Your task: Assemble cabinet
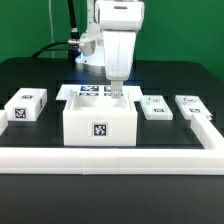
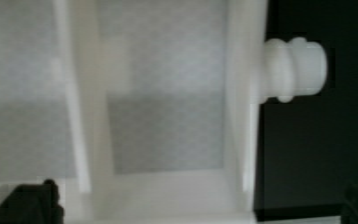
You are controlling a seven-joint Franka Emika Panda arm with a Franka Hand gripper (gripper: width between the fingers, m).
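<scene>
Black tabletop (image 1: 40, 135), bounded in front by a long white rail (image 1: 100, 158). Listed for you:
- Cabinet (image 1: 100, 122): white, mid-table, tagged face toward the exterior camera.
- Gripper (image 1: 116, 93): directly above the cabinet's rear edge, very close. Only one dark finger (image 2: 28, 203) shows, so you cannot tell its spread.
- Likely approach: straight down.

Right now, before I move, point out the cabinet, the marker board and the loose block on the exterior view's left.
cabinet (image 1: 100, 128): exterior view, the tag on its front face.
marker board (image 1: 85, 90): exterior view, its tagged top behind the cabinet.
loose block (image 1: 26, 105): exterior view, its top face.
</scene>
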